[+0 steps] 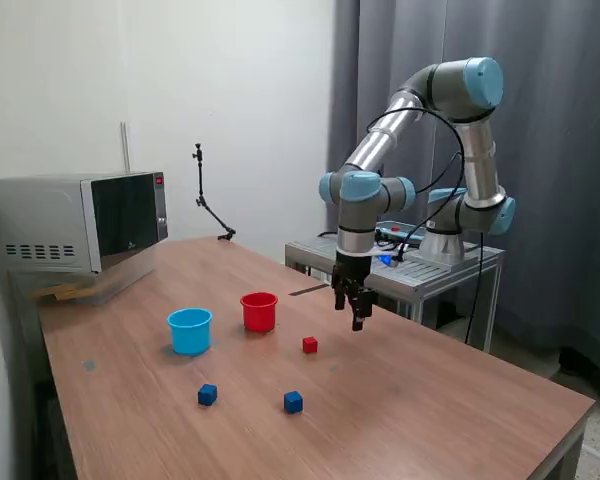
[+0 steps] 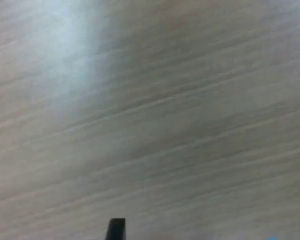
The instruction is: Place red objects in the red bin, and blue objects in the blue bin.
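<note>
Your tool (image 1: pixel 356 312) hangs at the middle of the frame, above the counter (image 1: pixel 440 400). It holds nothing. Only 1 red cube (image 1: pixel 310 345) shows, low and left of it. 2 blue cubes (image 1: pixel 208 395) (image 1: pixel 293 402) sit lower. The red bin (image 1: pixel 259 311) and blue bin (image 1: pixel 190 330) wait left.

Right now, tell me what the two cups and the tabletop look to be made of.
The red cup and light blue cup: probably plastic, going by their uniform colour, thin rims and slight sheen. The tabletop: wood or wood-look laminate, matte, with straight grain lines; which one is unclear.
</note>
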Controlling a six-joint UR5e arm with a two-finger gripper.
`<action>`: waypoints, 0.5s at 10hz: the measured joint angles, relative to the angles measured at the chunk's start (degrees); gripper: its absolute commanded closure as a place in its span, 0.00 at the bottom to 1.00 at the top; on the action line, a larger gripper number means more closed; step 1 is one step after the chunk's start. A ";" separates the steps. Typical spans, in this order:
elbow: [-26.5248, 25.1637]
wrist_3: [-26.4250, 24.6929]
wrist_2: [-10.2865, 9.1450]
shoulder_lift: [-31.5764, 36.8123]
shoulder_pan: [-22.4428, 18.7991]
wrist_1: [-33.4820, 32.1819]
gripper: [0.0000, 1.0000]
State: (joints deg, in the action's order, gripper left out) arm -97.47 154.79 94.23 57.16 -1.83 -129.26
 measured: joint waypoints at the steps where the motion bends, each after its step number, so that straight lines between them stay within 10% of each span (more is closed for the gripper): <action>1: -0.23 -1.40 0.09 -0.47 0.67 -1.27 0.00; 5: 0.43 -2.15 0.02 -4.67 2.20 -4.66 0.00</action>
State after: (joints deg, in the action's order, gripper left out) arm -97.04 152.64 94.25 52.48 0.37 -133.92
